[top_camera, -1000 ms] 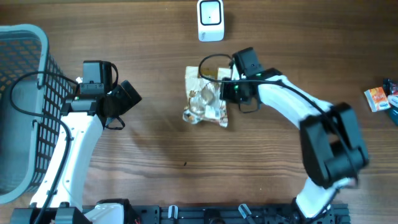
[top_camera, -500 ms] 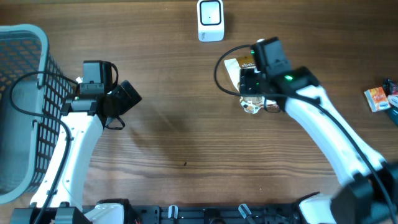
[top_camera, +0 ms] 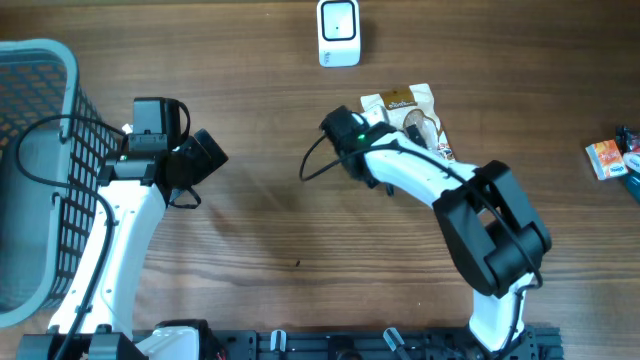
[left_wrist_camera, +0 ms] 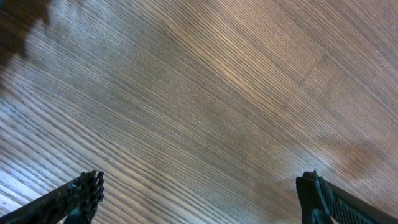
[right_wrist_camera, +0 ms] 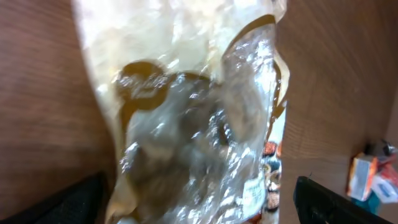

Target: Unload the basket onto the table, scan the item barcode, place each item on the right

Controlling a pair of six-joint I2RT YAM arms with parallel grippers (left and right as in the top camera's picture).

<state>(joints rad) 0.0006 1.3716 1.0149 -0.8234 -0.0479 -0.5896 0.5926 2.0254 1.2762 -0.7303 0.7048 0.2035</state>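
wooden table (top_camera: 250, 240), snack bag (top_camera: 398, 102) partly hidden beneath the right arm (top_camera: 420, 178).

In the right wrist view the snack packet (right_wrist_camera: 199, 124) is blurred, its print unreadable to us, and cut off at top and bottom. Overhead, the right arm (top_camera: 412, 172) hides its near left part, the basket (top_camera: 40, 47) runs off the left edge, and we cannot name the small boxes (top_camera: 604, 158) at the right edge.

Overhead straight down on table (top_camera: 250, 230); wrist cams close, bag (top_camera: 400, 102) shared w/ R.
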